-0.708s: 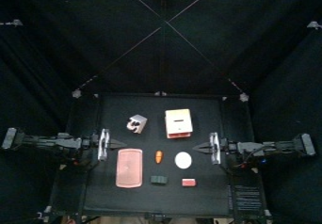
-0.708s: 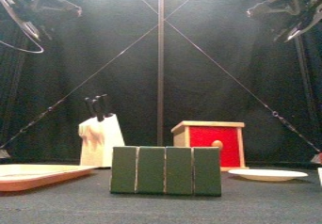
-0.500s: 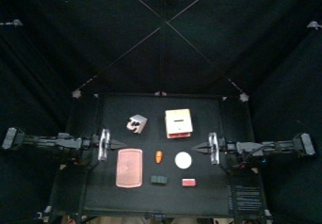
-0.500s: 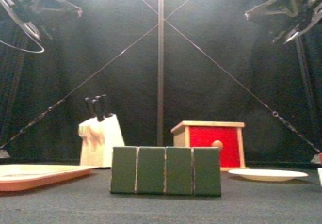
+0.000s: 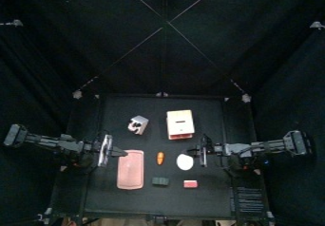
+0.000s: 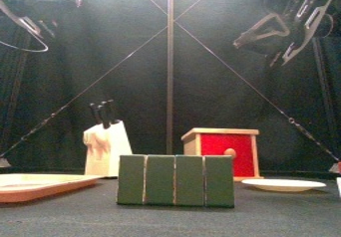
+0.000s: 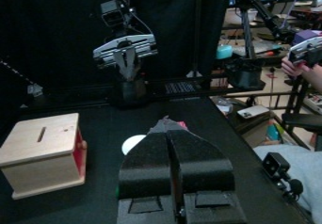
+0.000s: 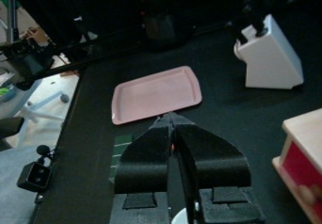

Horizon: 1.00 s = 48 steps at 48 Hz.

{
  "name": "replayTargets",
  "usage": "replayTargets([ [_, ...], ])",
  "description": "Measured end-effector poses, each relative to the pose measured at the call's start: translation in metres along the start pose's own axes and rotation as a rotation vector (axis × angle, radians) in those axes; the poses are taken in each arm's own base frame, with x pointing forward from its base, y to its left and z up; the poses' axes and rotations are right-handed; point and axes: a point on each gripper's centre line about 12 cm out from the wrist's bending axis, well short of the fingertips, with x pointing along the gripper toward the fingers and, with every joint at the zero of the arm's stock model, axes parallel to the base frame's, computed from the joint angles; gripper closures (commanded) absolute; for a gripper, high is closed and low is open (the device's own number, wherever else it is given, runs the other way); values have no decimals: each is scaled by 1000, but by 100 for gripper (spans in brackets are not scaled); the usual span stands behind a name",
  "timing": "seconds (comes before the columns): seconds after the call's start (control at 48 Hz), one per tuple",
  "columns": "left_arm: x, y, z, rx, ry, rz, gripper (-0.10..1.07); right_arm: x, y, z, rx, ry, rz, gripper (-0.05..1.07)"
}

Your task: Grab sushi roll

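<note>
Surface (image 5: 140, 108): all items lie undisturbed. Pink tray (image 5: 128, 168), wooden box (image 5: 181, 123), knife block (image 5: 137, 124) and white oval plate (image 5: 185, 160) in place.

Left gripper (image 5: 112, 153) hangs over the surface's left side beside the tray, jaws pressed together, empty. Right gripper (image 5: 200, 154) hangs by the plate, jaws nearly closed, empty.

Sushi roll (image 5: 160, 181) rests at the front edge, between the tray and the small pink-red block (image 5: 191, 183), apart from both grippers.

Assessment: task barely begun. Approach, opening, descent and grasp all remain outstanding.
</note>
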Motion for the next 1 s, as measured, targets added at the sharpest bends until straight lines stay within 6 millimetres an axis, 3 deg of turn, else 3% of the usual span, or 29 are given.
replayTargets([
  [0.271, 5, -1, -10, 2, 23, -4, 100, 41, 24, -24, 144, 197, 23, 99],
  [0.417, 4, -1, -14, 3, 35, -4, 100, 60, 28, -35, 214, 324, -17, 99],
  [1.0, 2, -1, -20, 5, 48, -2, 100, 121, 53, -36, 331, 634, -57, 99],
])
